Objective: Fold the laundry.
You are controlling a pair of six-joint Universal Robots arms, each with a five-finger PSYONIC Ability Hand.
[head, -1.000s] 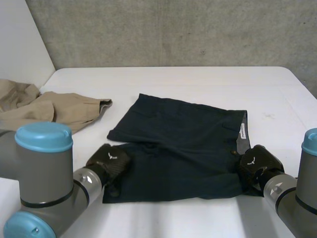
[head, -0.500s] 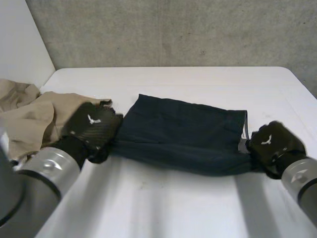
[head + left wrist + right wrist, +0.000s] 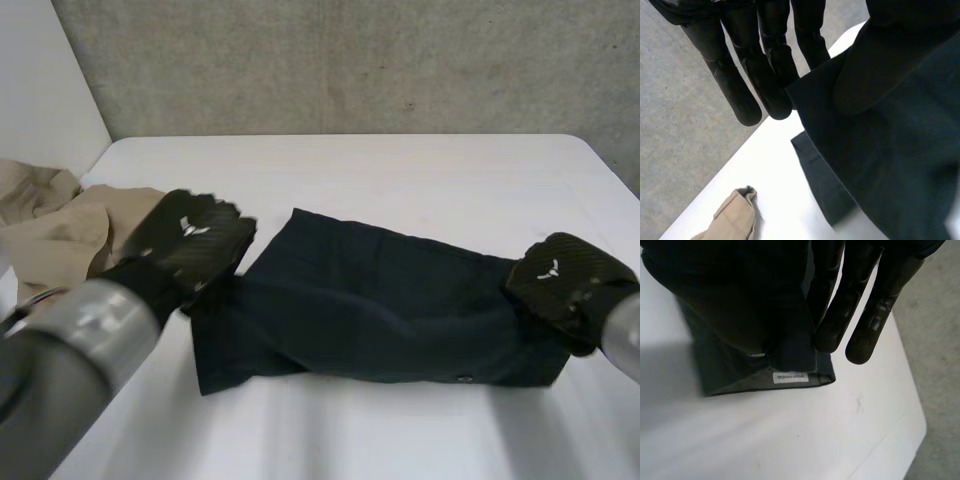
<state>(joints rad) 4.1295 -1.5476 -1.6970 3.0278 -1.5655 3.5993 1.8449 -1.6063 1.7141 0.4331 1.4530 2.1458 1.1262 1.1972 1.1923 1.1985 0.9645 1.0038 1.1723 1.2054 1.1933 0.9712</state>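
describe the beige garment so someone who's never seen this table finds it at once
Start at the white table, then go to its left edge, beside the robot's left hand. The beige garment lies crumpled there, light-coloured and bunched up, unlike the dark navy garment stretched across the table's middle.

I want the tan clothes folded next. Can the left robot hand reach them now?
Probably yes: the tan clothes lie right beside the left robot hand, with nothing between. But it is pinching the dark shorts, so it would need to let go first.
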